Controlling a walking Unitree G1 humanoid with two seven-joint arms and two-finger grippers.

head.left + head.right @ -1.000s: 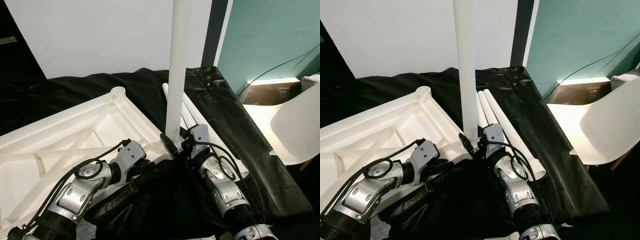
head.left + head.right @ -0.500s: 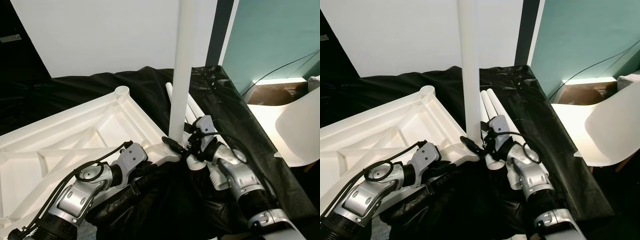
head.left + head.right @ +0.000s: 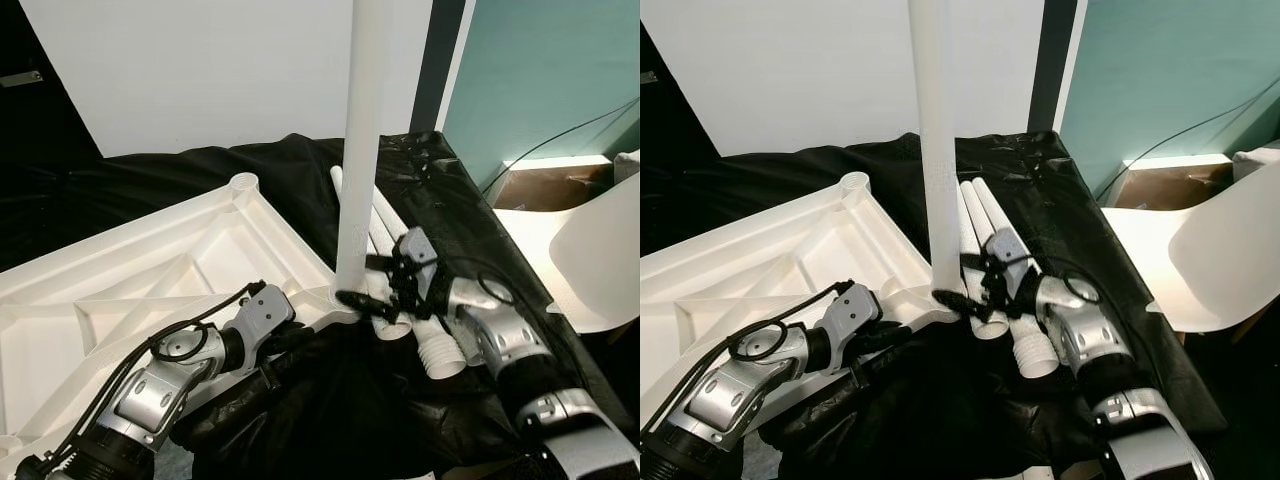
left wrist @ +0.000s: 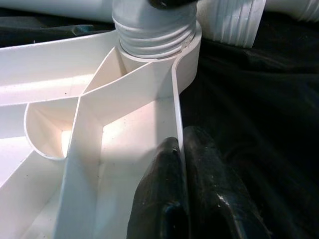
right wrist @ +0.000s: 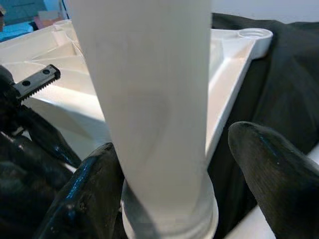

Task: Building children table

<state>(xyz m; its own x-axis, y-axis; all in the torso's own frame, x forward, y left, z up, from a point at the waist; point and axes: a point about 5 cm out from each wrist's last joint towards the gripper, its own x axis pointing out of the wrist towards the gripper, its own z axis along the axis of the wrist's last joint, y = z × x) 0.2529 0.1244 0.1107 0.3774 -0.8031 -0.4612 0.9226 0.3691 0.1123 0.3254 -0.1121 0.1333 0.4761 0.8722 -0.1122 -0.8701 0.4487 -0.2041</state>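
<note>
Largest: a black cloth [image 3: 150, 180] spread wide over the work surface, crumpled in the foreground. On it, an upturned white tabletop [image 3: 130, 280], ribbed underside up, with a round socket [image 3: 240, 185] at the far corner. Off to the robot's right, a white chair [image 3: 600, 250] beside a teal wall [image 3: 550, 70], a dark cable hanging across that wall.

Standing upright in the tabletop's near corner: a long white table leg [image 3: 362, 140], threaded base seated in the corner socket, thread rings plain in the left wrist view [image 4: 152, 25]. Just beyond it on the cloth, lying side by side: spare white legs [image 3: 985, 240], ribbed threaded ends toward the robot.

Right gripper [image 3: 375, 285] at the foot of the upright leg, black fingers [image 5: 269, 174] spread wide to either side of the tube, one against its surface, the other slightly apart from it in the wrist view. Left gripper [image 4: 182, 199] on the tabletop's near edge wall close to that corner, fingers narrow, pinching the thin white rim between them.

No brand, label or readable writing anywhere on the parts, cloth or chair.
</note>
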